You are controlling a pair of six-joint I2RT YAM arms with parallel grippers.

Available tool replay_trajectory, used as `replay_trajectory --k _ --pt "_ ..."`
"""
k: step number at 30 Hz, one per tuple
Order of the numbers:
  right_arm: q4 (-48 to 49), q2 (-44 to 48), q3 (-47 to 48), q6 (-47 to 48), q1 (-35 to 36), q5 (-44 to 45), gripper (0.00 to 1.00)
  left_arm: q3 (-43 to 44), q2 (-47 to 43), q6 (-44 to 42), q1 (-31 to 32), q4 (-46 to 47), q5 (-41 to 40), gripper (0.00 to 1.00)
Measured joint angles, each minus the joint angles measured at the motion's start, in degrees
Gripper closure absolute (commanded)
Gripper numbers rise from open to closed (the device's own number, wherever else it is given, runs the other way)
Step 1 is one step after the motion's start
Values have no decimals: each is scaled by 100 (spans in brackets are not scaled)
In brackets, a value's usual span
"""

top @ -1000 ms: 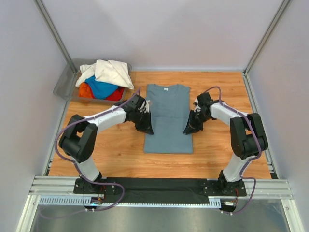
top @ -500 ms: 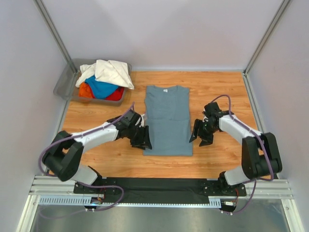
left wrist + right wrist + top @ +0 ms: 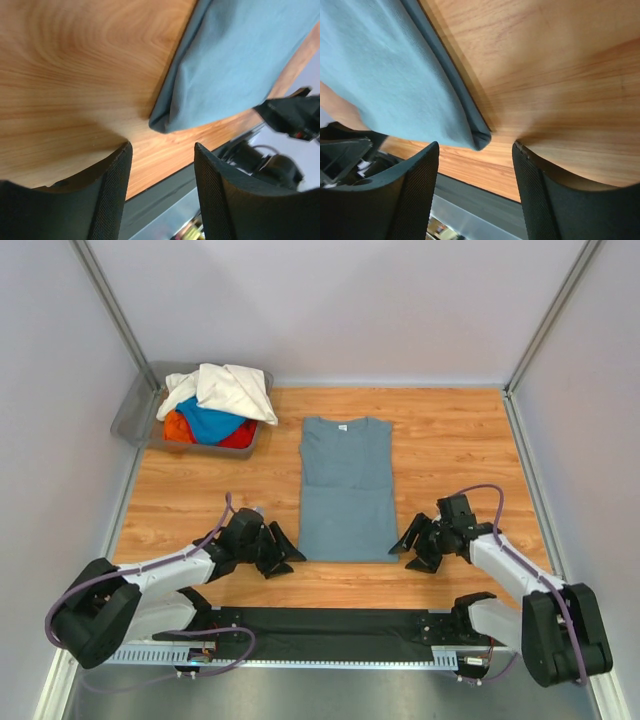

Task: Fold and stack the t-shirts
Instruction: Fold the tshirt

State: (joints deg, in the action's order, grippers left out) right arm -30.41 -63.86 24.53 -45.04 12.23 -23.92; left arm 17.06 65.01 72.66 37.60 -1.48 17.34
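Black fingers [image 3: 111, 196] apart, low beside shirt [image 3: 347, 490]

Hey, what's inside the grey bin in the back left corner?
A cream shirt lies on top, over a blue shirt and a red-orange shirt. Whatever sits beneath them in the bin is covered.

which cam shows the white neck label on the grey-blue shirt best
Top external: only it shows the neck label, a small white patch at the collar of the grey-blue shirt. Both wrist views catch just a near hem corner of the shirt, no collar.
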Motion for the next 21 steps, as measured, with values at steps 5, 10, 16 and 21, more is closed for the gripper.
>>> replay_trajectory --k 5,10,16,21 --pt "658 566 -529 -811 0 -55 36 -203 -74 831 -2 417 -400 39" --pt "1003 682 -723 -1224 0 -66 38 -330 -72 1491 -2 603 -560 41" --pt "966 710 -737 -1410 0 -11 39 -466 -74 2098 -2 754 -614 43" --pt "772 857 -767 -1495 0 68 39 -468 -17 2354 -2 758 -627 44"
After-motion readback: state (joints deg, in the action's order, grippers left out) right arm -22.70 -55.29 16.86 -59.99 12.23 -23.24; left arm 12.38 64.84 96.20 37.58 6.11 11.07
